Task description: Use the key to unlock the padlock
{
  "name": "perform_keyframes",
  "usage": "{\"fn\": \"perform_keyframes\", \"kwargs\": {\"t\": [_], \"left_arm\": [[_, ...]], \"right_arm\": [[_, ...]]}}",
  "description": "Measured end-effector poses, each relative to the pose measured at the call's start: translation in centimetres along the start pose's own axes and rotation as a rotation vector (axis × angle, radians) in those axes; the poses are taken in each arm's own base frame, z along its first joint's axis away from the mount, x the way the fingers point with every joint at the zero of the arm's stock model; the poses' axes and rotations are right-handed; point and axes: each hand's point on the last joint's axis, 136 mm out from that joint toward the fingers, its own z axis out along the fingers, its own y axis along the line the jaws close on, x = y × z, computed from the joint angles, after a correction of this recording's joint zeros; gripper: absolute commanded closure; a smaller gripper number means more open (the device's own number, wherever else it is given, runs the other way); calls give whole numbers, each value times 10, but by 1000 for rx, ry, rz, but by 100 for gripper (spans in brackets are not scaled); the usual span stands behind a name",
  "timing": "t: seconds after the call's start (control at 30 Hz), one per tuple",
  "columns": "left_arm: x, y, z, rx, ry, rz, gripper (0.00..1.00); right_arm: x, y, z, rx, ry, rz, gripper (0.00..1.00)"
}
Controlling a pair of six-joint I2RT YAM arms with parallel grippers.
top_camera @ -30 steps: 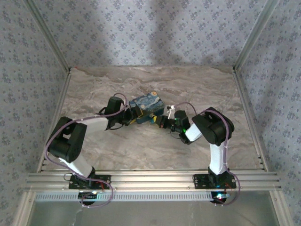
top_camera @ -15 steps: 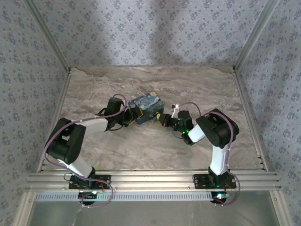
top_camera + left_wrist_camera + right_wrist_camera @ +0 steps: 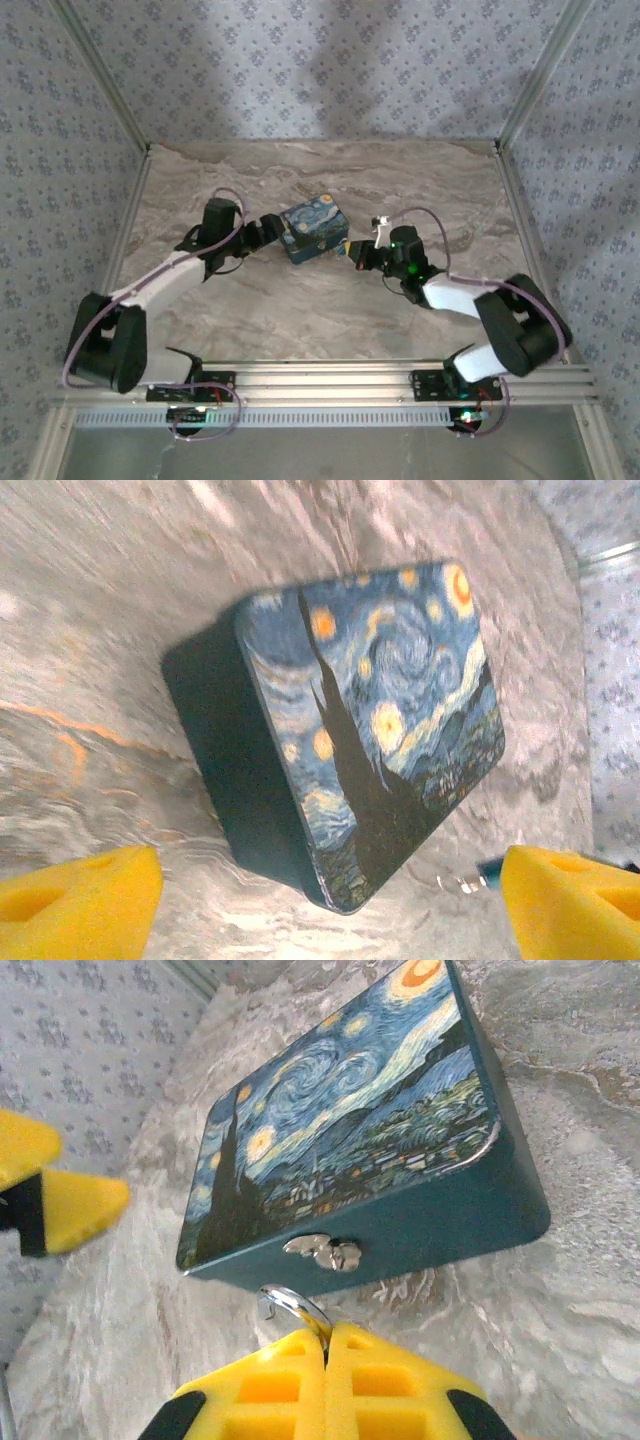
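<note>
Just short of box clasp, my R gripper is pinched shut on padlock, shackle aimed at clasp. L gripper gapes wide, empty, opp. side of box.

Lab robot test cell, not a home or shop. The left arm and right arm are bolted to slotted aluminium extrusion rails at the near edge, with a perforated strip below. Angled aluminium corner posts frame the booth. The wall panels carry a repeating floral print and the tabletop has a marble look. Loose purple cabling runs along the arms, and status LEDs are lit at the right base.
</note>
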Motion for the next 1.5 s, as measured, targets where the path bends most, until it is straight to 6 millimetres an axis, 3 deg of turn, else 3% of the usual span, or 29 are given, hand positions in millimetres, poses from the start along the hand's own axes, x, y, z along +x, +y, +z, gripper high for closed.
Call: {"fn": "perform_keyframes", "kwargs": {"t": [0.17,0.47,0.67,0.93,1.3,1.4,1.5], "left_arm": [[-26,3,-28,-40,-120,66,8],[-46,9,-66,-98,-290,156,4],[-50,14,-71,-125,-319,152,3],[-47,17,-69,-133,-309,150,3],[-44,23,-67,-154,-288,150,3],[-42,25,-68,-165,-278,162,3],[-47,26,-74,-180,-292,175,2]], "right_arm": [[8,7,-29,55,90,-46,100],[58,-5,-76,181,290,12,100],[99,-28,-83,266,437,73,100],[121,-41,-76,297,523,107,98],[118,-46,-73,296,517,113,77],[108,-47,-75,303,492,105,73],[84,-44,-77,310,425,69,68]]}}
